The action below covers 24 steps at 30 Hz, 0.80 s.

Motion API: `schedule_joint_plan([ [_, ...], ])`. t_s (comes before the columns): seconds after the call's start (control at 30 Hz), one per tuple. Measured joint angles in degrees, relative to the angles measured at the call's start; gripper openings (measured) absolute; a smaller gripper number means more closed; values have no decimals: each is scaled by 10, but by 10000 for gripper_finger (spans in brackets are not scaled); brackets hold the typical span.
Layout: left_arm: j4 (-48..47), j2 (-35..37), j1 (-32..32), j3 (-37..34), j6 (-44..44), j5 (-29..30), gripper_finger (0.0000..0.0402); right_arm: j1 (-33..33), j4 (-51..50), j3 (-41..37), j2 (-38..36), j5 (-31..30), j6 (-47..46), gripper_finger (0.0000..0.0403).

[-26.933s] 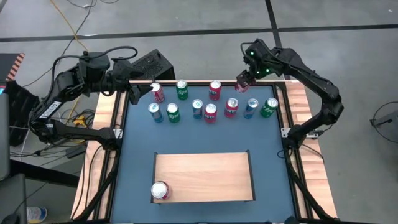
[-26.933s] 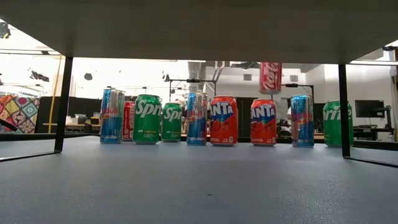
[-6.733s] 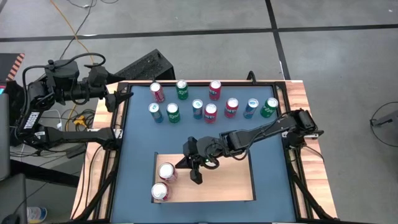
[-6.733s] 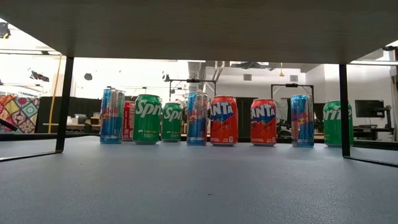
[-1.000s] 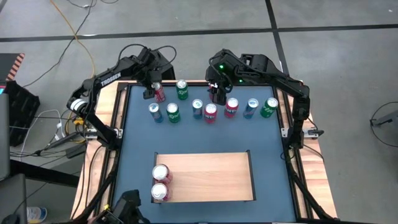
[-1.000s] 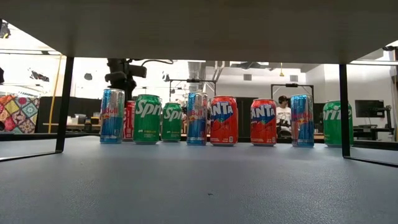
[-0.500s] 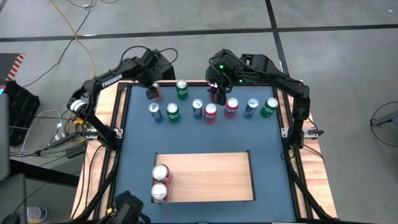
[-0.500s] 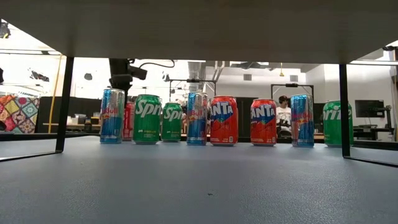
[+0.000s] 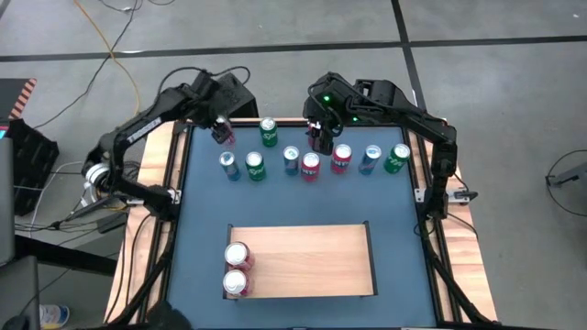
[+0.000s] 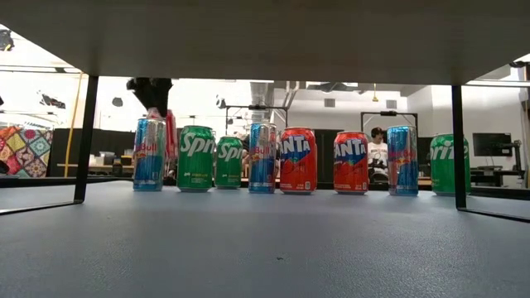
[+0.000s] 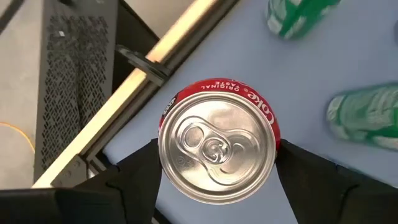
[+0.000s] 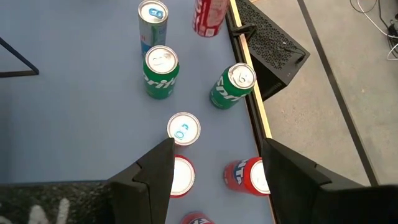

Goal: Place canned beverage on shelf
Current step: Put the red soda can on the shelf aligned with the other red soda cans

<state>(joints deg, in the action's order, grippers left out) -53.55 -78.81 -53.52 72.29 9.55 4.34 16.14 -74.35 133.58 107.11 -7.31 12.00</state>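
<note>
Now the left gripper (image 11: 214, 158) pinches a red Coca-Cola can (image 11: 216, 148), lifted off the surface (image 9: 303, 202). Right gripper (image 12: 214, 165) hovers spread above the cans. Two cans (image 9: 238, 269) stand on the shelf (image 9: 321, 261).

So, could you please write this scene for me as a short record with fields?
left pincer: shut on red Coca-Cola can, raised near far left corner of blue table
right pincer: open, above far rows of standing drink cans
pale tan wooden shelf board: two red cans at its left edge
</note>
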Motion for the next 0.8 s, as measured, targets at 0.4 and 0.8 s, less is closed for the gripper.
schedule_joint_plan([
  [0.4, -47, 144, 29, 0, -94, -11, 266, 0, 0, 0, 0, 0, -1, 228],
  [0.8, -125, 219, 163, 76, -224, -7, 266, 0, -7, 0, 0, 0, -1, 228],
])
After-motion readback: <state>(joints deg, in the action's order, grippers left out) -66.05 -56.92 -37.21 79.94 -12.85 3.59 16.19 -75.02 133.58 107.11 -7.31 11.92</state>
